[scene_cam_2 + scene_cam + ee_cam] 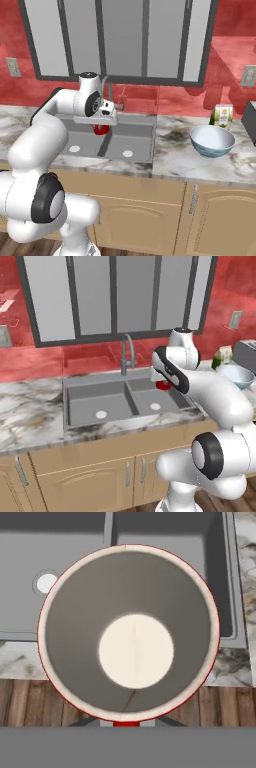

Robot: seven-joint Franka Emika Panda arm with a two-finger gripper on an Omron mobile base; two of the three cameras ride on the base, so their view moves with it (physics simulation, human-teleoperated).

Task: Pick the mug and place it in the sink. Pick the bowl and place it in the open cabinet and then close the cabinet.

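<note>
The two-finger gripper (101, 125) pinches the small glossy red cylindrical mug (128, 632) upright above the wide grey double-basin sink (95, 401), with the round light-blue ceramic bowl (212, 140) on the marble counter (175, 155) at 3 o'clock.

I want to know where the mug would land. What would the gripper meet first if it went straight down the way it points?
Carrying the mug, the gripper would likely meet the sink floor, near the divider; which basin is unclear.

Kitchen: sink (85, 401), faucet (127, 353), marble counter (30, 416)
</note>
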